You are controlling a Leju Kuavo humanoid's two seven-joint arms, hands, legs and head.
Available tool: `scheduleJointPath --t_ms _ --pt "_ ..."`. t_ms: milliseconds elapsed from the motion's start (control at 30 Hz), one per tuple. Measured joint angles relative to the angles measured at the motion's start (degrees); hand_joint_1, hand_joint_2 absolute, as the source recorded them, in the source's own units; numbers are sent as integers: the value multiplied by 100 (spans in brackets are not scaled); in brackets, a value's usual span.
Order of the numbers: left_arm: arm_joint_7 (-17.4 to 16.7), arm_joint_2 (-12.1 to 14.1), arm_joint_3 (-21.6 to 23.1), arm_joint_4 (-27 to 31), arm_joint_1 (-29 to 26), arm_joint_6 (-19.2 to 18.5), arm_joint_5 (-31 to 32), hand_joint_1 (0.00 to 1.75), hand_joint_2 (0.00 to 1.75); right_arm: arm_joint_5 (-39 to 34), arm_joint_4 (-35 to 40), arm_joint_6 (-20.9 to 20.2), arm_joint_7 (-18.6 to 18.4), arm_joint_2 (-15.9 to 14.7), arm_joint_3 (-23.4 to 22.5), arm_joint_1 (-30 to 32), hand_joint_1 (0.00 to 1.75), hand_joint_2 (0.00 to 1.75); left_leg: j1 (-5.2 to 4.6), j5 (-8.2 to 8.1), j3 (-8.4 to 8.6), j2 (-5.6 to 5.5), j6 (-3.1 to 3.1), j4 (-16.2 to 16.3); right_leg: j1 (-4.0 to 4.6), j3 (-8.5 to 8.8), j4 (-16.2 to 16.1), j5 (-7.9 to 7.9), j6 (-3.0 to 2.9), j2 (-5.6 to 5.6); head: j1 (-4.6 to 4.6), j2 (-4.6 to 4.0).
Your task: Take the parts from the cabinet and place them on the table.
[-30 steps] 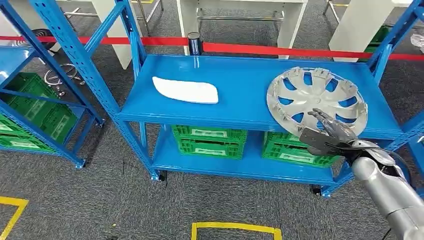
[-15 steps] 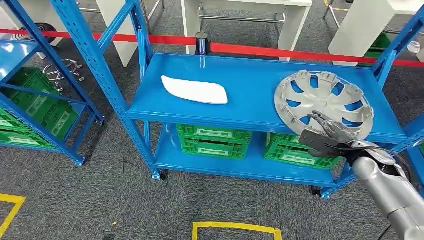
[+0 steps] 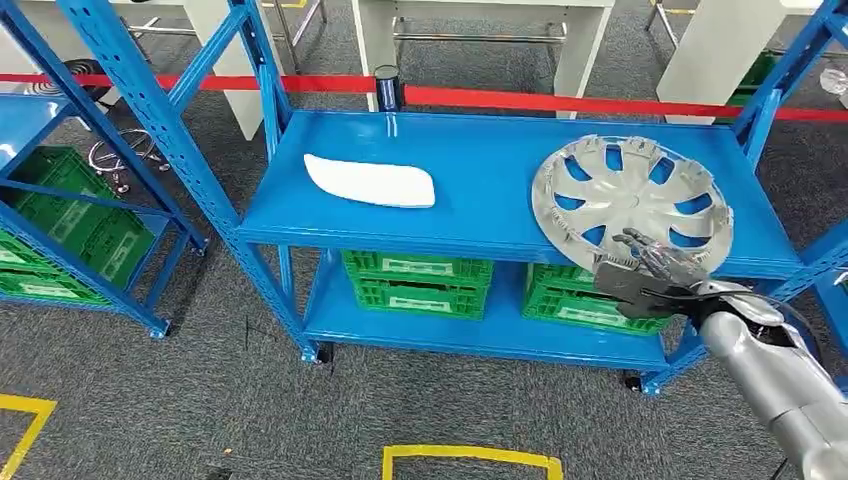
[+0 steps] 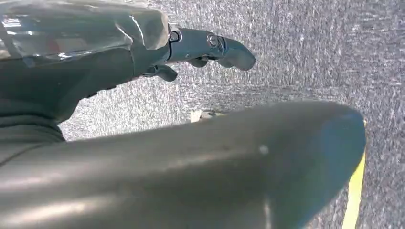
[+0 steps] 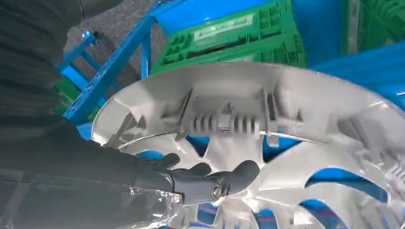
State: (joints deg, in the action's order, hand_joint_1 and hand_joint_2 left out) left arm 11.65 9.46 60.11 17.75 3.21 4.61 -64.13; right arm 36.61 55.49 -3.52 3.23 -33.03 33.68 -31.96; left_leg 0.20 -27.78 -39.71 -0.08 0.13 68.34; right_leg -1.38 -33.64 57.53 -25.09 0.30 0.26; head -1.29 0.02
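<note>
1. Nothing on the blue shelf (image 3: pixel 480 170) has moved since a second ago; the view merely swayed.
2. Silver hubcap (image 3: pixel 632 192) lies flat at its right end, at twelve o'clock from the right hand (image 3: pixel 655 265).
3. That hand's spread fingers (image 5: pixel 224 179) hover over the rim, holding nothing; the left hand (image 4: pixel 200 47) hangs empty.

Site: industrial workshop or parts store, as I see it from the head view. Evidence: blue steel shelving racks (image 3: pixel 480 170) with perforated uprights; green plastic crates (image 3: pixel 418 280) stacked on the lower shelves; a silver wheel cover (image 3: pixel 632 192) and a white moulded panel (image 3: pixel 370 181) stocked on the top shelf; grey carpet floor with yellow tape markings (image 3: pixel 470 458); a red barrier belt (image 3: pixel 560 101) strung behind; white workbench legs (image 3: pixel 578 50) beyond it.
</note>
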Motion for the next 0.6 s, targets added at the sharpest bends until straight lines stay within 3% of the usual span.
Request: scheduleJointPath --t_ms 33,67,100,200,233,267,333,367,400,433,467,500,567,600 --pt "0 2 0 0 0 -4 -2 0 0 2 -24 -2 0 11 0 -19 0 175 -10 249 276 -6 50 -553 6 9 -2 -1 1 9 0 -2" --pt "2 11 0 0 1 -7 -4 0 0 4 -41 0 0 20 2 -46 0 175 -35 353 500 -18 114 -1018 5 9 -7 -1 2 13 2 0" --pt "2 20 0 0 3 -11 -4 0 0 2 -70 -2 0 28 11 -86 0 175 -58 291 541 -1 122 -1079 59 -21 -2 1 14 18 7 -2" --pt "18 28 0 2 3 -35 -13 0 0 7 -155 -15 -4 70 55 -104 0 175 -87 293 526 1 150 -1086 23 -9 -43 19 83 14 4 0" --pt "24 28 0 2 6 -39 -18 0 0 4 -175 -4 -2 74 55 -109 0 175 -49 363 620 7 198 -1200 58 -24 -43 8 123 16 2 0" --pt "33 24 0 2 6 -50 -18 0 0 -2 -210 17 -2 81 55 -113 0 175 -37 398 649 13 225 -1259 40 -96 93 -75 107 -4 20 0" --pt "33 20 0 7 11 -70 -17 0 0 0 -273 66 -7 81 59 -138 0 175 -40 419 642 10 255 -1271 38 -438 835 -421 38 -5 22 0" --pt "33 13 0 7 8 -85 -18 0 0 7 -310 83 -9 81 63 -122 37 175 -45 418 641 7 256 -1270 36 -656 1291 -582 27 -4 24 0" --pt "33 7 0 7 9 -92 -17 0 0 9 -349 105 -15 87 72 -91 157 175 -53 417 634 2 256 -1264 35 -859 1696 -694 42 -5 30 0" --pt "35 4 0 7 9 -94 -17 0 0 9 -380 127 -24 92 74 -60 169 175 -55 417 634 -4 255 -1262 33 -916 1789 -680 79 -6 28 0" --pt "35 -2 2 9 9 -101 -20 0 0 11 -406 149 -39 96 74 -41 175 175 -55 413 635 -7 253 -1254 31 -823 1574 -570 129 -7 28 0" --pt "37 -9 2 13 10 -103 -26 0 0 11 -426 162 -53 96 72 -40 171 175 -52 403 634 -8 242 -1234 23 -622 1150 -385 189 -11 31 0" --pt "57 -22 2 22 10 -109 -68 0 0 13 -463 181 -59 96 50 -50 168 175 -52 354 627 -10 189 -1161 -16 -83 101 -16 283 -50 33 0" --pt "70 -15 0 22 12 -109 -79 0 0 17 -496 197 -59 109 52 -58 169 175 -105 315 590 -14 143 -1117 28 -19 44 -40 207 -33 35 0"
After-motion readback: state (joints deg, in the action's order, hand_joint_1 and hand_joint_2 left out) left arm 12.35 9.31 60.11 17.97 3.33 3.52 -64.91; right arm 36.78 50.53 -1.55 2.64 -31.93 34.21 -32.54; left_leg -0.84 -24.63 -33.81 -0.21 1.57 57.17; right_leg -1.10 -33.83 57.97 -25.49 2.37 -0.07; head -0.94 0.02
